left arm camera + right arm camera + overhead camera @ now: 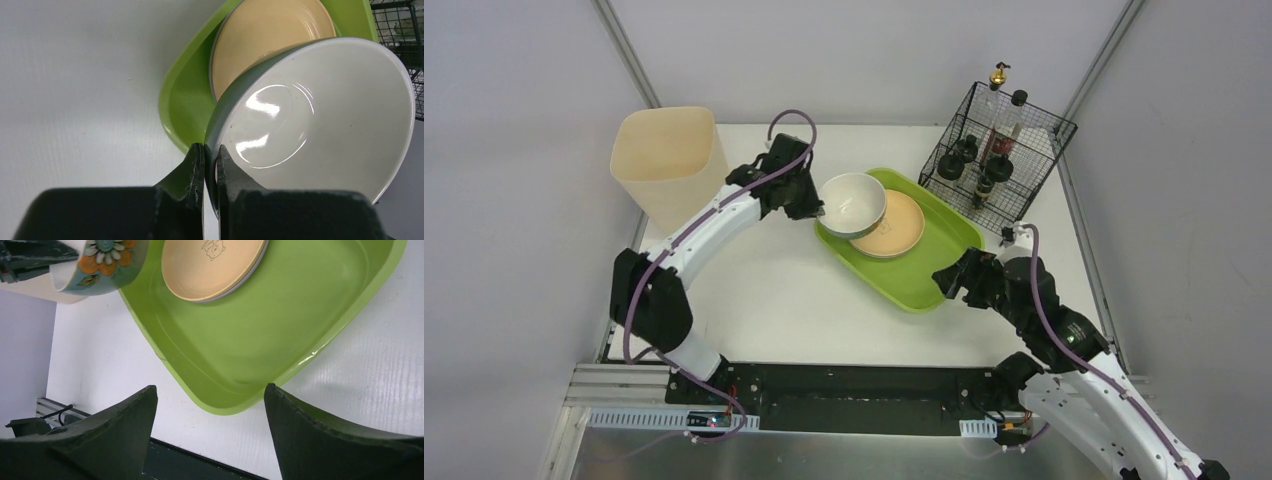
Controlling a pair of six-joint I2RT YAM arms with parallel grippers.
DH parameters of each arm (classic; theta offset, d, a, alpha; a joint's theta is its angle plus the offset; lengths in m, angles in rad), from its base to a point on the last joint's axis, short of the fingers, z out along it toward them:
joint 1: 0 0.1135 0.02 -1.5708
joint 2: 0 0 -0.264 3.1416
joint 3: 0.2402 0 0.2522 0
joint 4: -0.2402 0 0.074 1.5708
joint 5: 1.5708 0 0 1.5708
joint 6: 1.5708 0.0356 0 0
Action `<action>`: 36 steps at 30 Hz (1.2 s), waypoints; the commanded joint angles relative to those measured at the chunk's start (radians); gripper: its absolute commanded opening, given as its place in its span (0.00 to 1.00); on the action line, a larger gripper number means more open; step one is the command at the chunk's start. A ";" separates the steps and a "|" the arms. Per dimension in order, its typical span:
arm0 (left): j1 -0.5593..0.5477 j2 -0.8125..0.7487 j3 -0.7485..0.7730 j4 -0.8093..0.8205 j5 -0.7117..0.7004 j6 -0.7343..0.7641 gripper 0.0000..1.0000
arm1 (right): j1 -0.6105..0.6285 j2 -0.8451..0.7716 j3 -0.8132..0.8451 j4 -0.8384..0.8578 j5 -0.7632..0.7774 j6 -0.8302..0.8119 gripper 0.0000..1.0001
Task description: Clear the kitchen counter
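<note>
My left gripper (821, 211) is shut on the rim of a bowl (853, 204), white inside with a flower pattern outside, and holds it tilted above the left end of the green tray (944, 250). In the left wrist view the jaws (211, 150) pinch the bowl's (320, 115) rim. A tan plate (897, 228) lies in the tray, partly under the bowl. My right gripper (952, 282) is open and empty, just off the tray's near corner (235, 405). The white kitchen counter (764, 300) lies beneath.
A tall beige bin (667, 160) stands at the back left. A black wire basket (996, 158) with several bottles stands at the back right. Grey metal framing edges the counter.
</note>
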 commanded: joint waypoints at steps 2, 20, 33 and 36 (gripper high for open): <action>-0.035 0.126 0.176 0.141 0.081 0.005 0.00 | 0.005 -0.049 0.034 -0.050 0.024 -0.030 0.81; -0.080 0.481 0.383 0.191 0.110 -0.001 0.00 | 0.006 -0.112 0.012 -0.078 0.008 -0.014 0.81; -0.110 0.511 0.339 0.213 0.095 0.002 0.18 | 0.005 -0.099 0.014 -0.089 0.009 0.005 0.82; -0.111 0.468 0.304 0.213 0.094 0.012 0.34 | 0.005 -0.095 0.017 -0.094 0.011 0.016 0.82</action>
